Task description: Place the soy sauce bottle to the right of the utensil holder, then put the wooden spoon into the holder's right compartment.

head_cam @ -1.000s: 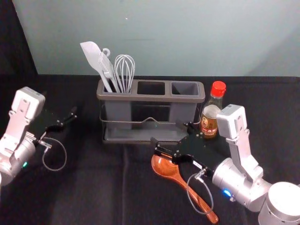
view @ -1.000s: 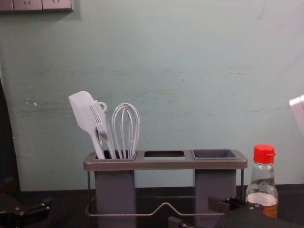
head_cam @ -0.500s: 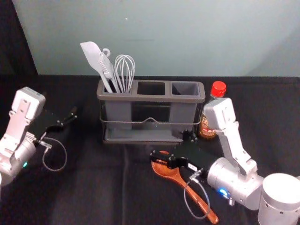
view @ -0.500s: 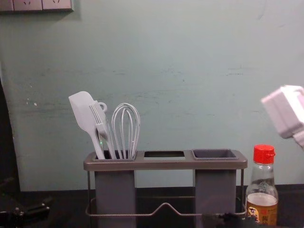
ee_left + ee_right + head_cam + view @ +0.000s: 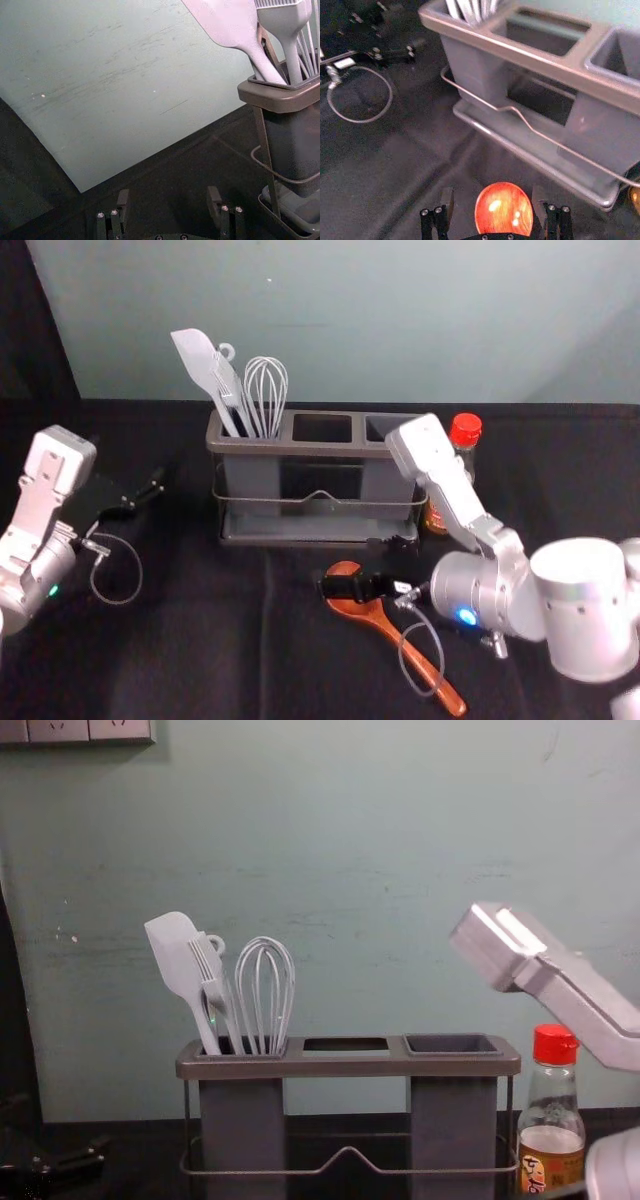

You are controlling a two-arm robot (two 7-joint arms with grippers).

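Pale green wall (image 5: 400, 320) rises behind the black-covered worktop (image 5: 200, 640). Near the worktop's back edge, about midway along, stands the gray utensil holder (image 5: 320, 449). By the left edge is the left gripper (image 5: 128, 460), fingers apart. The right gripper (image 5: 346, 564) is low before the holder, fingers apart, the bowl of the wooden spoon (image 5: 372, 613) between them. Upright beside the holder's right end is the soy sauce bottle (image 5: 466, 430). The spoon lies with its handle slanting right toward the front edge.

Spoon (image 5: 368, 611) reddish-brown; bottle cap (image 5: 466, 428) red; holder (image 5: 300, 448) grey.
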